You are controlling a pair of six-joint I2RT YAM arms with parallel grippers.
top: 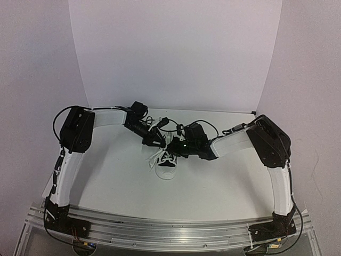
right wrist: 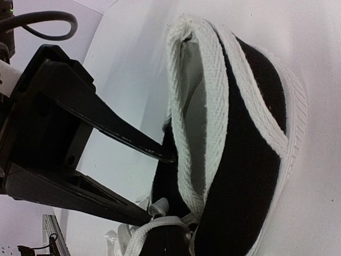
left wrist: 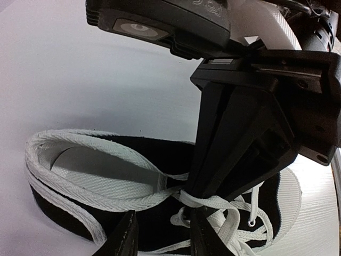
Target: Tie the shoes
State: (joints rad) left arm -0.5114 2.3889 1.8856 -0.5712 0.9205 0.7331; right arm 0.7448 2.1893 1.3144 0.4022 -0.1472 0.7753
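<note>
Zero knots are showing yet on the shoe (top: 166,166) sitting mid-surface (top: 117,176); my right claw (left wrist: 184,193) is pinching a lace (left wrist: 219,202), and my left claw (left wrist: 164,230) is hovering part-open beside it.

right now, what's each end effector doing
left end effector: open, fingers apart over the sneaker, nothing clearly held
right end effector: closed, pinching a white lace

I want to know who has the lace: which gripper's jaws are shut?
The right gripper: its jaws are pressed together, pinching the white laces over the sneaker. The left gripper differs: its jaws stand parted.
</note>
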